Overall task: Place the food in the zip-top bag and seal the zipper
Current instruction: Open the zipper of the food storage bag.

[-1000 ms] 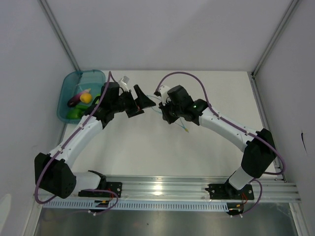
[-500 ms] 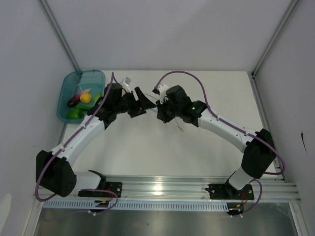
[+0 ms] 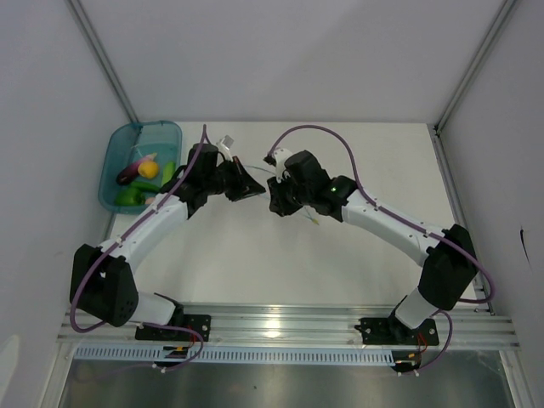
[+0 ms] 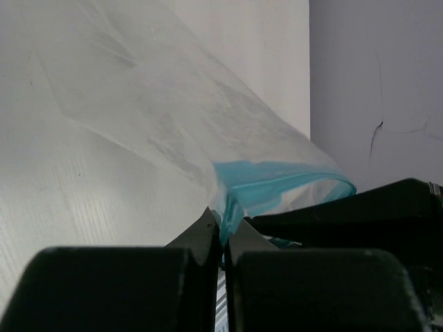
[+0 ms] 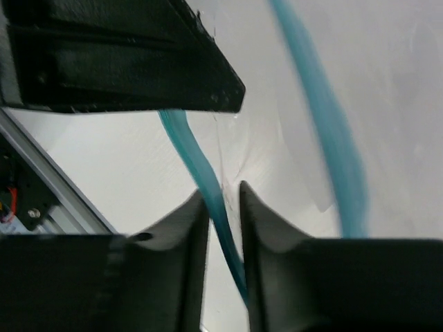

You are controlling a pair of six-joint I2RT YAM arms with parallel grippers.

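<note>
Clear zip-top bag (image 4: 159,117): floppy, held up off table (image 3: 255,255) btwn the two claws, abt mid-width & nearer far edge than near edge; film slopes away up-left in left wrist view
Zipper (image 4: 277,181): light blue strip along bag mouth; mouth gapes in a loop just past left claw's fingers; right wrist view shows two blue runs, one through right claw, other off to its right & blurred
Left gripper (image 4: 225,232): jaws together, clamped on zipper at one end of the mouth
Right gripper (image 5: 223,207): fingers a narrow gap apart, blue strip runs through gap, touching one finger; can't tell if pinched or loose
Arms: both reach inward, claws near each other, almost tip to tip
Food: in teal tub (image 3: 113,151), i.e. yellow round fruit (image 3: 149,169), purple eggplant (image 3: 129,176), green pcs (image 3: 129,197), pinkish pc on top, small & hard to make out
Tub spot: far-left corner of table, by left wall, well apart from bag
Slider tab: can't make out
</note>
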